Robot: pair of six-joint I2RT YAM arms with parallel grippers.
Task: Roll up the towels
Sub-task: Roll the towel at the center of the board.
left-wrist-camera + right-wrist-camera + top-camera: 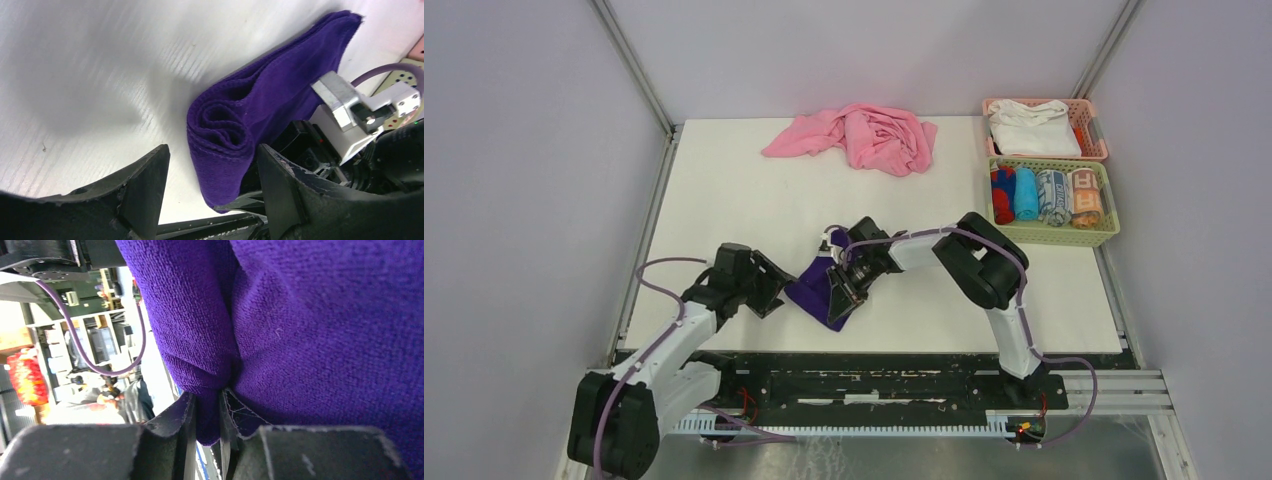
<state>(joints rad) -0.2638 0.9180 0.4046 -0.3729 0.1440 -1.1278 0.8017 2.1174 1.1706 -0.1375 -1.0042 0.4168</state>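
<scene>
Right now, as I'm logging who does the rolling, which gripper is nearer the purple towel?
Right. The right gripper is shut on a fold of the purple towel; the left gripper is open at its rolled end, not gripping it.

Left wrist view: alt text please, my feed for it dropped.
A loosely rolled purple terry towel lies on the white table, its spiral end facing the camera between the open black fingers of the left gripper. The right arm's grey wrist hardware crowds in at right.
</scene>
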